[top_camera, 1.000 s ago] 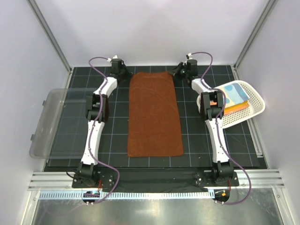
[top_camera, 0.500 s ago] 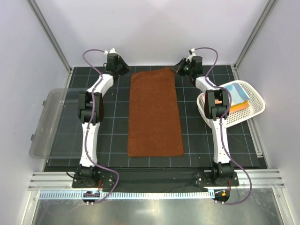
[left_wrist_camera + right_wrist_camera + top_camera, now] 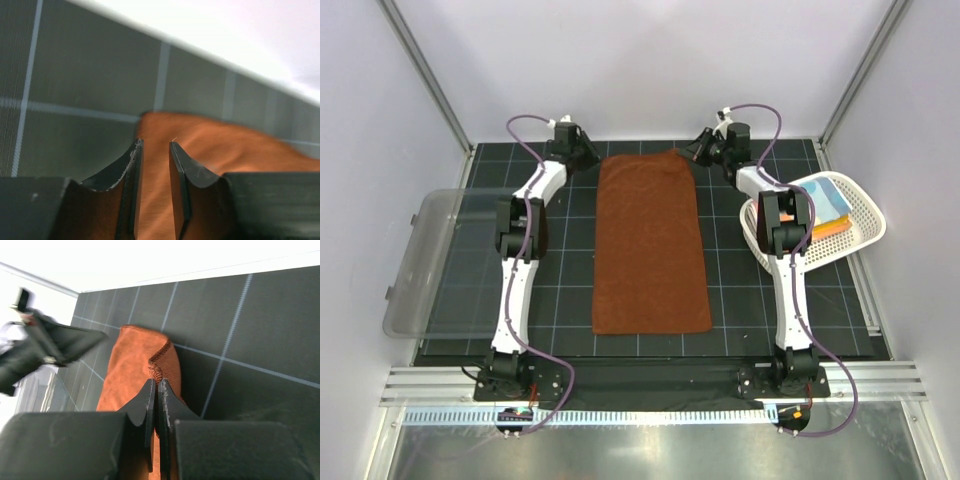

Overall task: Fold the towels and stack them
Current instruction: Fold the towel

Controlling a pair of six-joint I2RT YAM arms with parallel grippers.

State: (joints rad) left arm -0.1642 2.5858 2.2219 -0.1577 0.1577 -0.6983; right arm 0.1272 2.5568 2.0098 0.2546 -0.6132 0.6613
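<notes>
A large rust-brown towel lies flat and lengthwise on the dark mat, between the two arms. My left gripper sits at its far left corner. In the left wrist view that gripper is open, its jaws apart, and the towel shows in the gap and beyond. My right gripper is at the far right corner. In the right wrist view it is shut on the towel's stitched corner hem, which is lifted a little. More folded towels, light blue over orange, lie in the basket.
A white perforated basket stands at the right edge of the mat, close to the right arm's elbow. A clear plastic bin lies across the mat's left edge. The white back wall is just beyond both grippers.
My left gripper has opened and let go of the far left corner. The right gripper has lifted the towel's far right corner. The right gripper stays shut on its corner.
</notes>
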